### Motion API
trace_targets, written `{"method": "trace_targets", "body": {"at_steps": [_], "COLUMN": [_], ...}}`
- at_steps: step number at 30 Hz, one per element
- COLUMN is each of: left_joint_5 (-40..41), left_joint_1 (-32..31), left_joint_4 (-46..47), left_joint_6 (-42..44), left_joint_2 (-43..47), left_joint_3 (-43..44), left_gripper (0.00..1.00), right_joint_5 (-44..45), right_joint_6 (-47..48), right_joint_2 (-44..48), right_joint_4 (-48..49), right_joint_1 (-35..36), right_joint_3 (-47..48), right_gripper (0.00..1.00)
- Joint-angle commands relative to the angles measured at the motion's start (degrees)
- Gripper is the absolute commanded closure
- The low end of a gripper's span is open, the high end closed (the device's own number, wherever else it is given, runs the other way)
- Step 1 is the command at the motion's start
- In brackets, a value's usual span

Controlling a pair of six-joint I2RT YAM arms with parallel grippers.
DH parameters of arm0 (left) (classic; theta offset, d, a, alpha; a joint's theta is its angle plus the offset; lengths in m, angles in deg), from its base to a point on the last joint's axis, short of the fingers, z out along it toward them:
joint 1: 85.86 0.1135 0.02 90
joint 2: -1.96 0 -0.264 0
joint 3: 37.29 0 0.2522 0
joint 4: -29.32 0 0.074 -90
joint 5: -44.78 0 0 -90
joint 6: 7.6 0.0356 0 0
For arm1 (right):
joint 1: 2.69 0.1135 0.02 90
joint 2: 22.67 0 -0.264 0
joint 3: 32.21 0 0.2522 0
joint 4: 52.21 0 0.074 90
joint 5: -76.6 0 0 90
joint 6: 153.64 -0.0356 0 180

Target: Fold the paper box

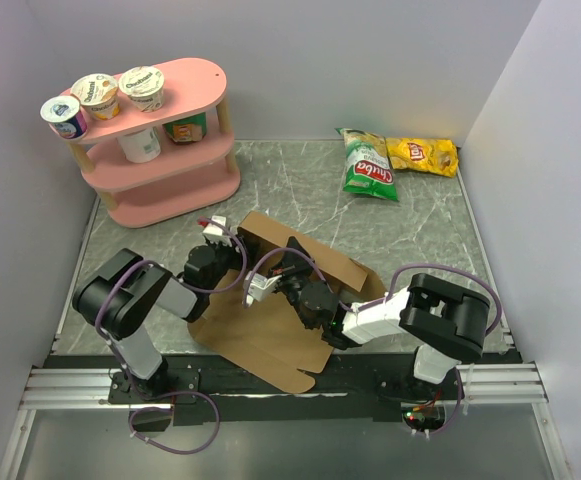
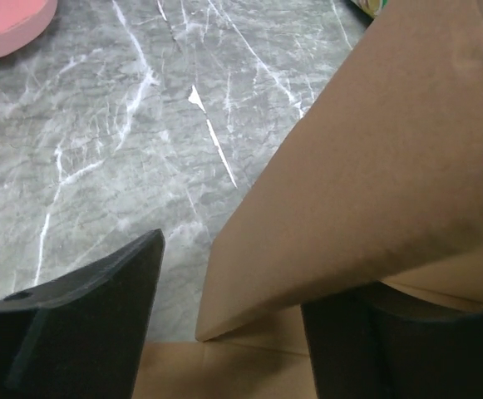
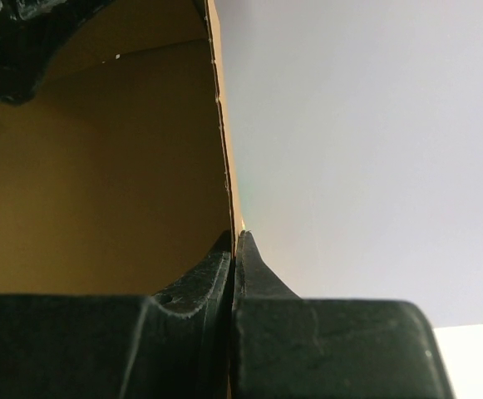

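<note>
The paper box (image 1: 270,345) is a plain brown die-cut cardboard sheet lying at a slant on the marble table between both arms, with one panel raised. My left gripper (image 1: 233,262) is at the sheet's far left edge. In the left wrist view it (image 2: 233,278) is open: a raised flap (image 2: 374,166) lies over the right finger (image 2: 366,349), and the left finger (image 2: 83,316) is over bare table. My right gripper (image 1: 292,258) is shut on the upright cardboard edge (image 3: 221,125), which is pinched between its fingertips (image 3: 235,249).
A pink three-tier shelf (image 1: 185,175) with several yogurt cups stands at the back left. A green chip bag (image 1: 370,165) and a yellow one (image 1: 425,155) lie at the back right. White walls close in both sides and the back.
</note>
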Motion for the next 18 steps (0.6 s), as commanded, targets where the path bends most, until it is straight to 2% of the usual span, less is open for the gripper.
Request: {"method": "trace_targets", "body": {"at_steps": [1, 2, 4, 6, 13, 15, 18], "left_joint_5": [2.0, 2.7, 4.7, 6.0, 12.9, 17.3, 21.8], "left_joint_1": [0.0, 0.0, 0.0, 0.0, -0.8, -1.7, -2.8], "left_joint_4": [0.8, 0.2, -1.3, -1.8, -5.2, -6.5, -8.5], "left_joint_6": [-0.3, -0.2, -0.4, -0.9, -1.6, -2.0, -3.0], "left_joint_2": [-0.5, -0.5, -0.1, 0.1, 0.4, 0.6, 0.8], "left_joint_3": [1.9, 2.1, 2.4, 2.1, 2.8, 3.1, 3.8], "left_gripper": [0.37, 0.44, 0.45, 0.51, 0.60, 0.65, 0.66], "right_joint_5": [1.4, 1.4, 1.5, 1.5, 1.5, 1.6, 1.6], "right_joint_6": [-5.4, -5.3, -5.3, -5.4, -6.0, -6.2, -6.1], "right_joint_2": [0.1, -0.1, -0.1, 0.1, 0.3, 0.3, 0.2], "right_joint_4": [-4.1, -4.0, -3.8, -3.9, -4.3, -4.4, -4.6], "right_joint_1": [0.6, 0.5, 0.6, 0.5, 0.4, 0.4, 0.5], "right_joint_3": [-1.2, -1.2, -1.2, -1.3, -1.2, -1.2, -1.3], "right_gripper": [1.00, 1.00, 1.00, 1.00, 1.00, 1.00, 1.00]}}
